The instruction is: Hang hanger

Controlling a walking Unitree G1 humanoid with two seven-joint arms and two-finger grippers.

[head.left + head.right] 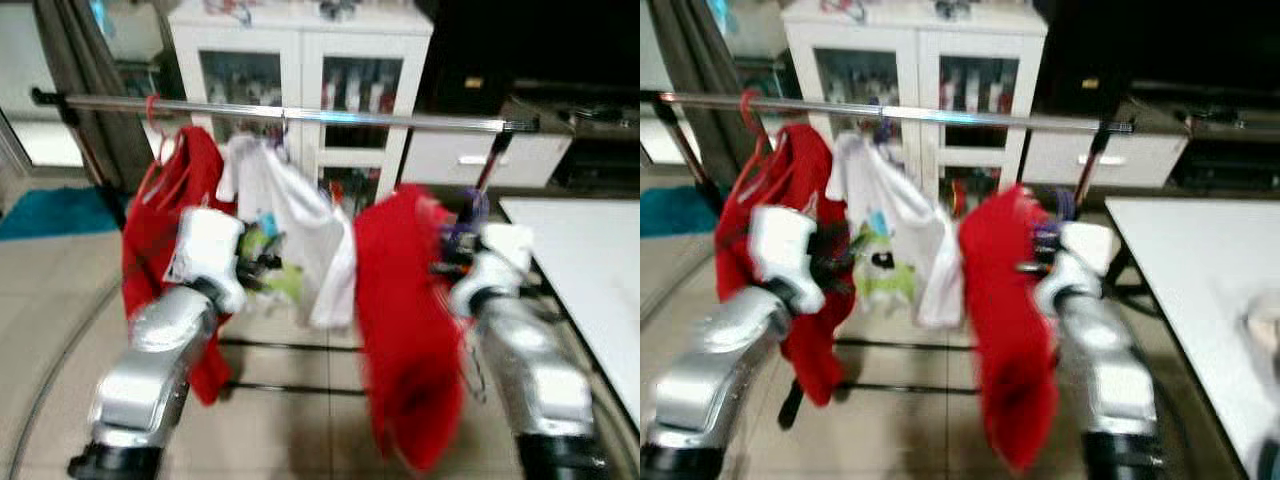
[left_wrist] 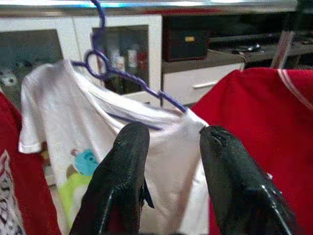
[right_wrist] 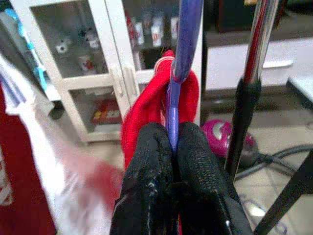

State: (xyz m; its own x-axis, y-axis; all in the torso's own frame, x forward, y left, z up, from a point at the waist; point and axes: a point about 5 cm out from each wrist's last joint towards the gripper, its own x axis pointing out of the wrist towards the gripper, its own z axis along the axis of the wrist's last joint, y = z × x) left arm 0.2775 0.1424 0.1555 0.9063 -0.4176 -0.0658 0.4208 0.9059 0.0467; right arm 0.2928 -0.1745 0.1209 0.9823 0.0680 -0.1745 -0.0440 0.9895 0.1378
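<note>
A silver clothes rail (image 1: pixel 300 116) runs across the room in front of me. A red shirt (image 1: pixel 165 200) on a red hanger and a white shirt (image 1: pixel 295 225) on a purple hanger (image 2: pixel 105 71) hang from it. My right gripper (image 3: pixel 168 147) is shut on a purple hanger (image 3: pixel 183 44) that carries a red garment (image 1: pixel 405 320), held below the rail near its right post (image 3: pixel 249 83). My left gripper (image 2: pixel 168 142) is open, just in front of the white shirt (image 2: pixel 98 137).
A white glass-door cabinet (image 1: pixel 300 60) stands behind the rail. A white table (image 1: pixel 590 270) edges in at the right. A dark TV unit (image 1: pixel 560 110) is at the back right. A pink vacuum (image 3: pixel 230 142) lies on the tiled floor.
</note>
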